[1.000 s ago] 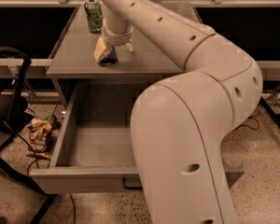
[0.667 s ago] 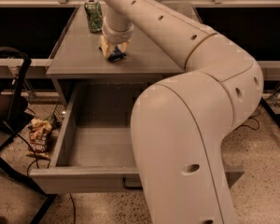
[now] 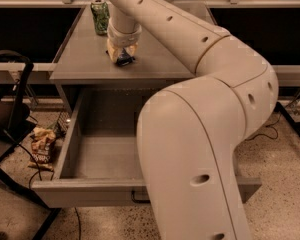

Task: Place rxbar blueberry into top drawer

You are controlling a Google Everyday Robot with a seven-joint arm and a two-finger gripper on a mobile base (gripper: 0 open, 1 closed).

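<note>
The rxbar blueberry [image 3: 124,60], a small dark navy wrapper, lies on the grey cabinet top [image 3: 80,59] near its middle. My gripper [image 3: 122,54] reaches down at a slant onto it from above, its yellowish fingers [image 3: 113,52] closed around the bar, which still rests on the surface. Most of the bar is hidden by the fingers. The top drawer [image 3: 52,191] is pulled wide open below the cabinet top, with its inside bare and its small black handle [image 3: 139,200] partly behind my arm.
A green soda can [image 3: 100,15] stands at the back left of the cabinet top, close to my gripper. A chip bag [image 3: 41,148] lies on the floor left of the drawer. A black stand [image 3: 12,99] is at far left. My arm covers the drawer's right half.
My gripper has stayed over the bar and its fingers have drawn in around it. The drawer and can have not moved.
</note>
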